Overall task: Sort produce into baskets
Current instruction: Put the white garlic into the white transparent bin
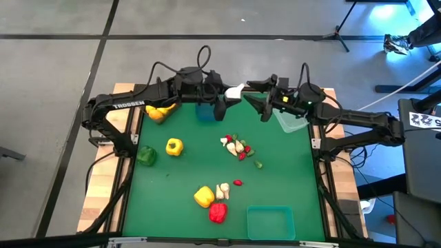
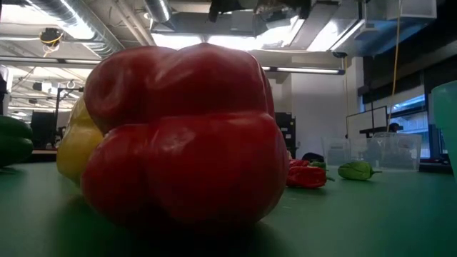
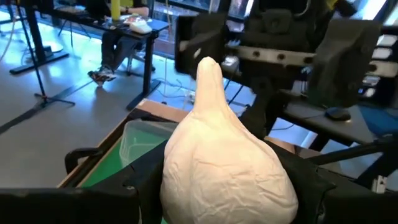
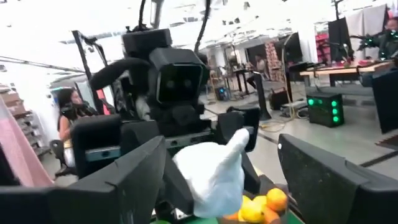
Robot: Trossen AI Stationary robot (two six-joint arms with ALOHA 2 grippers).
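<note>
**Garlic handover above the far edge**

Nearest me, the teal basket and red pepper are waiting on the green mat. Farther off, my left gripper is pinching the white garlic aloft, offering it stem-first. My right gripper is facing it, fingers spread, probably to receive it for the clear basket just beside.

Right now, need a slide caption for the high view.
Left gripper holds white garlic toward open right gripper above the green mat.
</note>
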